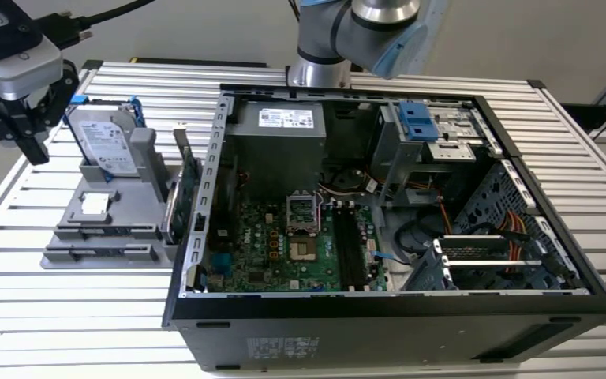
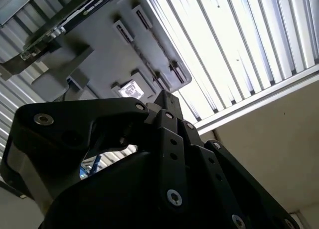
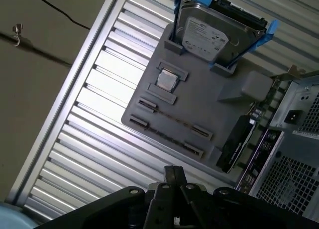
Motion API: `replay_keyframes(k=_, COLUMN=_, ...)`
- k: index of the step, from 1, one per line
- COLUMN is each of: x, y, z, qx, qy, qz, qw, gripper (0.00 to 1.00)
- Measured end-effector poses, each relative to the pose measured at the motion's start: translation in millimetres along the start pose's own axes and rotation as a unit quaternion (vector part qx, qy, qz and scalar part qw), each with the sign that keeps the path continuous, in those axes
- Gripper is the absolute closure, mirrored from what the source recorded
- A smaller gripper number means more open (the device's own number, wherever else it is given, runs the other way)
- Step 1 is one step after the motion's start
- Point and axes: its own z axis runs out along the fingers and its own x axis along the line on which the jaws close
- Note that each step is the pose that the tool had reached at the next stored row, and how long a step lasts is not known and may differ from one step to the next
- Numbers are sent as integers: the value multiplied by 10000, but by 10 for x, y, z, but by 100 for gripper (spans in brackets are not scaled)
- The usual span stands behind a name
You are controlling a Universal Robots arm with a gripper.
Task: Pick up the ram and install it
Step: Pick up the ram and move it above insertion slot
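Observation:
The ram (image 1: 108,232) stands on edge as a thin dark strip between clips in the grey holder (image 1: 92,257), at the exterior view's left. The first wrist view shows the ram (image 3: 173,120) as a fine line on that holder (image 3: 199,97). My gripper (image 1: 6,142) hangs high above the holder's left edge, well clear of the ram. It is closed and holds nothing. Its black body (image 2: 164,174) is in the foreground of the second wrist view. The open computer case (image 1: 192,158) lies to the right, and the motherboard's long black memory slots (image 1: 346,245) are exposed.
The holder also carries a silver hard drive with blue rails (image 1: 108,142), a small square chip (image 1: 95,205) and a green expansion card (image 1: 182,201) standing against the case wall. The slatted table (image 1: 72,316) ends just left of the holder. The arm's base (image 1: 324,47) stands behind the case.

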Motion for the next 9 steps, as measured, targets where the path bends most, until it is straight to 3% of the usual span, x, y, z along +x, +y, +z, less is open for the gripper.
replay_keyframes(k=9, x=-4, y=10, z=0, qx=3, qy=8, qz=-148, qw=9999, gripper=100)
